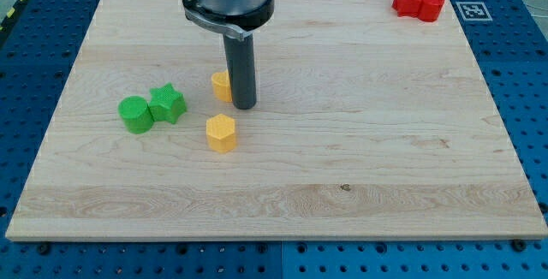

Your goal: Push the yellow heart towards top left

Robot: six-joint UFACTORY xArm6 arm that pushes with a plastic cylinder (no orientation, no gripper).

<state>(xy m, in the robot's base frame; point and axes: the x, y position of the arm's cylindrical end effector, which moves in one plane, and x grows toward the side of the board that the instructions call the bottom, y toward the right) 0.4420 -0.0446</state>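
My tip (pixel 244 104), a bare rod holding nothing, stood touching the right side of the yellow heart (pixel 221 85), apparently placed to shove it up-left across the board (pixel 360 159).

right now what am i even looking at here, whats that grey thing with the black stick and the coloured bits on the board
There is one picture, from a single camera looking down at a wooden board. The grey part is a robot arm ending in a dark rod; its lower end, my tip, pushes blocks and holds nothing. It stands just right of a partly hidden yellow block, presumably the heart. Below lies a yellow hexagon-like block. At the view's left sit two green blocks, touching; at top right, two red blocks.
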